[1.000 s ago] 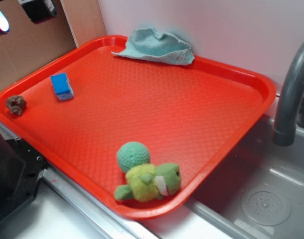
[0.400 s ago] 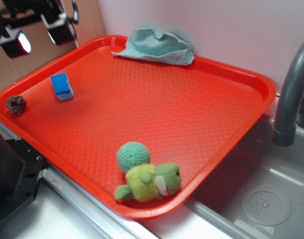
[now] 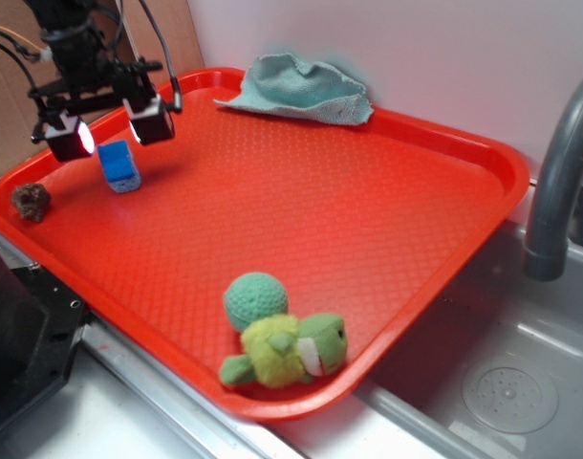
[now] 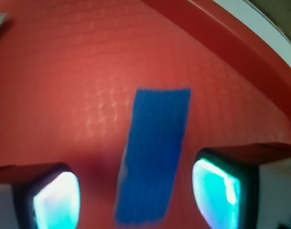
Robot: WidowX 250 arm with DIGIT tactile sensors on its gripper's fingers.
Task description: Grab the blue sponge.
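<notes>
In the exterior view the gripper (image 3: 112, 132) hangs above the left rear part of the red tray (image 3: 444, 153), with its two pads spread wide apart, so the pincer is released and holds nothing. The blue sponge (image 3: 119, 165) lies flat on the tray just below the pincer and between the lines of its two pads, apparently a little nearer to the right pad than to the left one. A small brown lump (image 3: 31, 201) sits to the left of the pincer near the tray rim, and the teal cloth (image 3: 296, 88), the green ball (image 3: 255, 300) and the plush turtle (image 3: 287, 350) are all well apart from it. In the wrist view the blue sponge (image 4: 155, 155) appears as a long strip running away from the camera, between the two glowing pads (image 4: 217, 188), with open red tray (image 4: 64, 86) on both sides of it. Its long axis is slightly tilted, so I judge that a small turn of the wrist would set the pads square to the long sides. Then the pincer should go straight down until the pads are beside the sponge body, without pressing on the tray, and close gently, because the sponge is soft and light and can slide away if one pad touches first.
</notes>
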